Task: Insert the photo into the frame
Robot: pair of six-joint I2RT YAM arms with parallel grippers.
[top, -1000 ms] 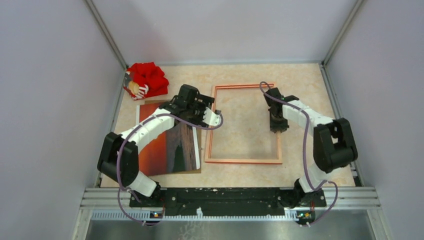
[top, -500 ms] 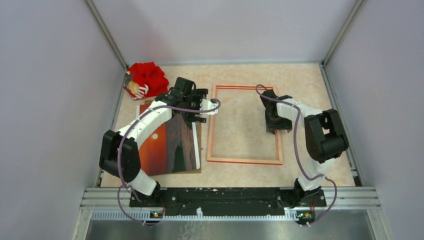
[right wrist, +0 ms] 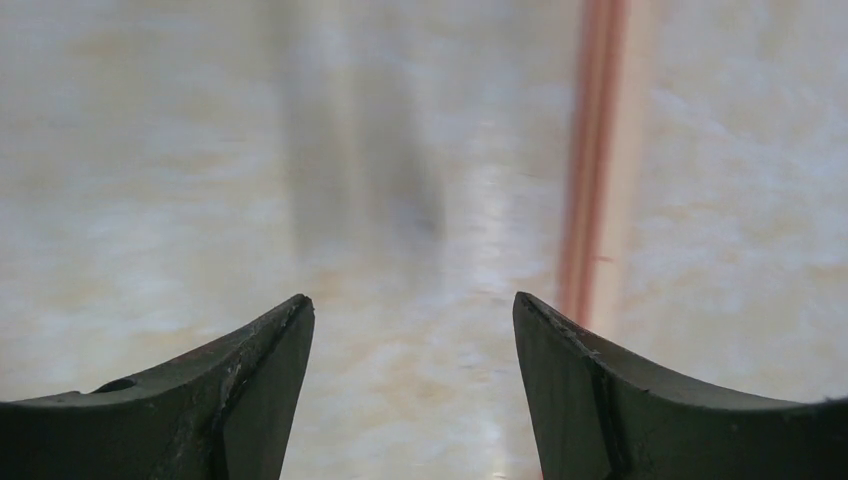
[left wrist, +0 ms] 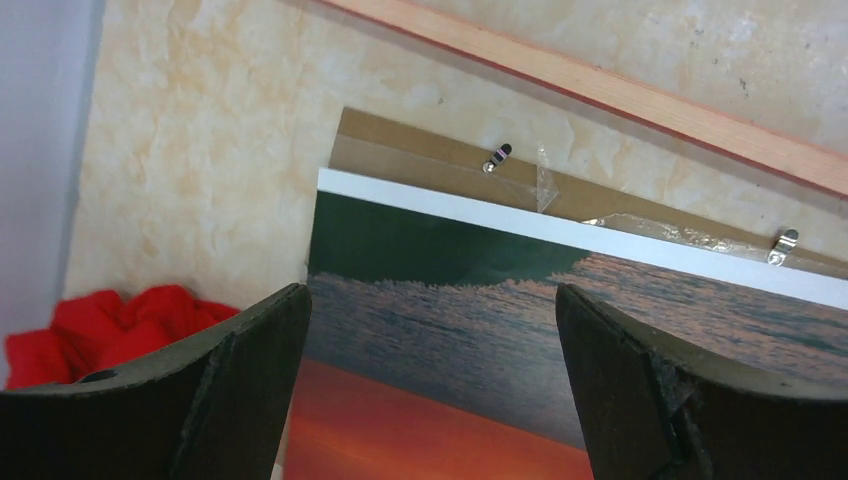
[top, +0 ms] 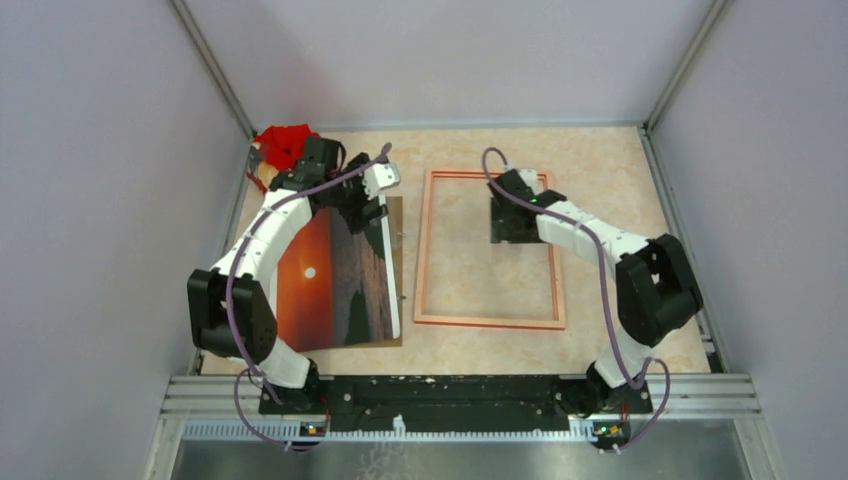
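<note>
- Overhead, we list the photo (top: 335, 275) lying face up on the left half of the table (top: 610, 170). It rests on a brown backing panel (top: 394, 215) that shows along its right edge.
- Likewise overhead, the frame (top: 421, 250) lies flat just right of the photo, not touching it, with bare table showing inside it.
- The left gripper (top: 366, 205) hangs over the photo's far right corner and the right gripper (top: 512, 225) over the frame's far half. A red cloth (top: 283, 143) sits in the far left corner.
- From the left wrist, we see the left gripper (left wrist: 430, 295) with jaws spread wide and gripping nothing, above the photo (left wrist: 480, 300). Beyond its white border lie the backing panel (left wrist: 420, 150) with two metal clips (left wrist: 497, 155), then a frame (left wrist: 600, 90) rail. The red cloth (left wrist: 120, 315) is at lower left.
- From the right wrist, we see the right gripper (right wrist: 410, 300) with jaws apart and nothing between them, over bare table (right wrist: 150, 150). A blurred frame (right wrist: 595, 150) rail runs right of centre.
</note>
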